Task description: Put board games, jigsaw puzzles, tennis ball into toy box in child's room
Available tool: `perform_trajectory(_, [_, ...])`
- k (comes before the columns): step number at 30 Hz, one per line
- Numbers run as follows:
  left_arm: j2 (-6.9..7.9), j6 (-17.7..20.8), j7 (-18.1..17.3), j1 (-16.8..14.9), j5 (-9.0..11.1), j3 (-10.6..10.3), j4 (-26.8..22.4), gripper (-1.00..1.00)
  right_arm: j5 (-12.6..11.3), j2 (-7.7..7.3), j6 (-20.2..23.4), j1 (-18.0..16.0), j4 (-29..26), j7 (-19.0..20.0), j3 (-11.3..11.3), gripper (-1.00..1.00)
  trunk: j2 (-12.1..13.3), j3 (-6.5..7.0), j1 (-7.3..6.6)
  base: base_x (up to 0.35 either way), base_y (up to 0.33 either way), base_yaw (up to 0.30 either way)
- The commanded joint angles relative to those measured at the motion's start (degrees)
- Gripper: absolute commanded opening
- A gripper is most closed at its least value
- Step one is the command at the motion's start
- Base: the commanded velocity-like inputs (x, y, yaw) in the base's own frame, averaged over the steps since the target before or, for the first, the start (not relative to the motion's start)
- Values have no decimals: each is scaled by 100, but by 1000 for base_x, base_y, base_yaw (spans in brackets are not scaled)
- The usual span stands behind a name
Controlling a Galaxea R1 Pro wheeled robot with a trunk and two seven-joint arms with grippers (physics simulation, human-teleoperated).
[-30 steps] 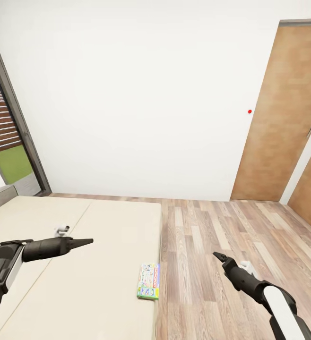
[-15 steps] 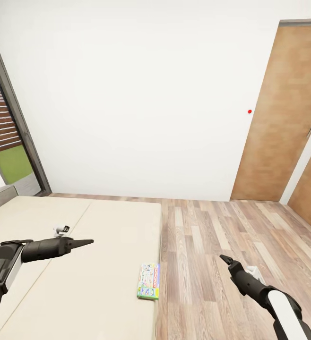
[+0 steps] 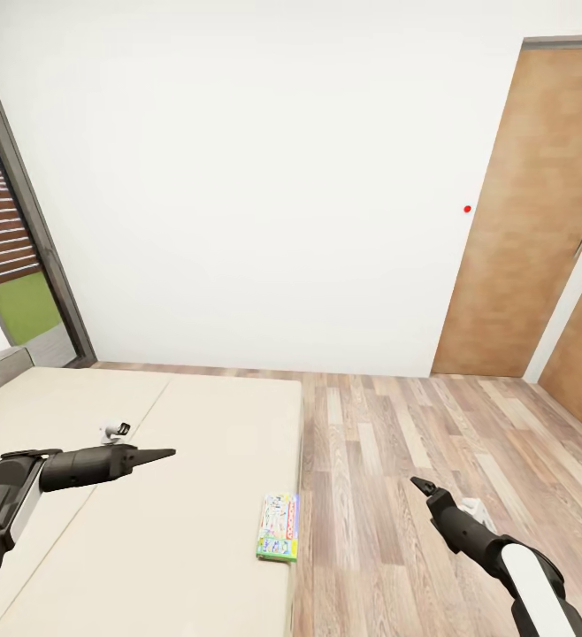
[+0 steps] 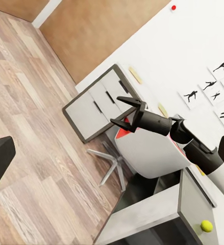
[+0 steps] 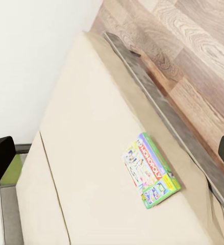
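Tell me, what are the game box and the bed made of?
The game box looks like glossy printed cardboard: flat, sharp-cornered, bright pictures. The bed top seems soft matte beige fabric, with a seam, on a dark grey frame whose material is unclear.

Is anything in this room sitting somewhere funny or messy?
Only a little: a board game lies flat at the very edge of the bed, beside the floor. It isn't tipped or damaged. Nothing else looks spilled or broken.

We see a wooden door in the white wall, plank floor, and a swivel chair.
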Motion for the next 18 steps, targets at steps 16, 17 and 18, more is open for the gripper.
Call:
perform_trajectory(16, [2, 41, -21, -7, 5, 14, -1, 100, -52, 1, 19, -5, -9, 112, 18, 100, -14, -14, 4, 0, 0, 0])
perform_trajectory(17, [2, 16, -21, -5, 5, 15, -1, 100, -52, 1, 20, -5, -9, 112, 21, 100, -14, -14, 4, 0, 0, 0])
perform_trajectory(18, [2, -6, -21, -5, 5, 15, -1, 100, -52, 1, 19, -5, -9, 113, 22, 100, -14, -14, 4, 0, 0, 0])
